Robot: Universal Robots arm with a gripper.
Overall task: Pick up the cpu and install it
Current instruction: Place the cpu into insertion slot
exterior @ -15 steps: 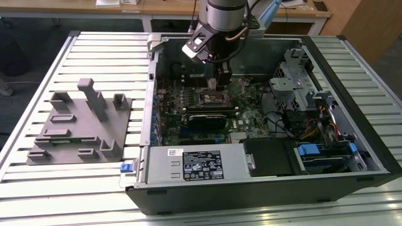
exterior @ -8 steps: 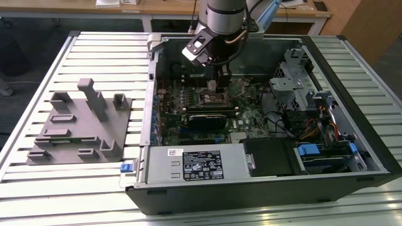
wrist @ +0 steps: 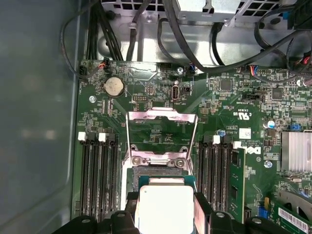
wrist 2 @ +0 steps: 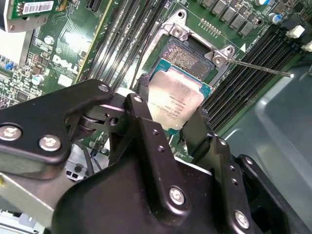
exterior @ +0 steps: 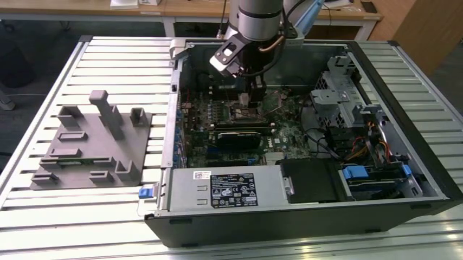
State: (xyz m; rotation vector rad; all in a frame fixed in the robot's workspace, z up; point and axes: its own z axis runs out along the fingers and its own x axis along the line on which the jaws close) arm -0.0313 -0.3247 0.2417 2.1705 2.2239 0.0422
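Observation:
The cpu [wrist 2: 175,100], a flat square chip with a silvery top, is clamped between my gripper's [wrist 2: 171,116] two black fingers [wrist 2: 141,105]. In the first wrist view the cpu [wrist: 163,204] hangs just short of the open motherboard socket [wrist: 158,168], whose metal load plate [wrist: 162,117] is flipped up. The second wrist view has the socket [wrist 2: 187,51] lying bare beyond the chip, with its thin lever [wrist 2: 258,68] swung aside. In the exterior view my gripper [exterior: 246,100] reaches down inside the open computer case, right above the socket [exterior: 243,114]. The chip appears to hover over the socket rather than rest in it.
Memory slots [wrist: 100,170] flank the socket on both sides, with cables [wrist: 195,44] behind the board. A graphics card [exterior: 242,135], a silver power-supply box [exterior: 227,189] and drive cages [exterior: 347,103] crowd the case [exterior: 304,225]. A grey fixture block [exterior: 87,146] sits on the slatted table at the exterior view's left.

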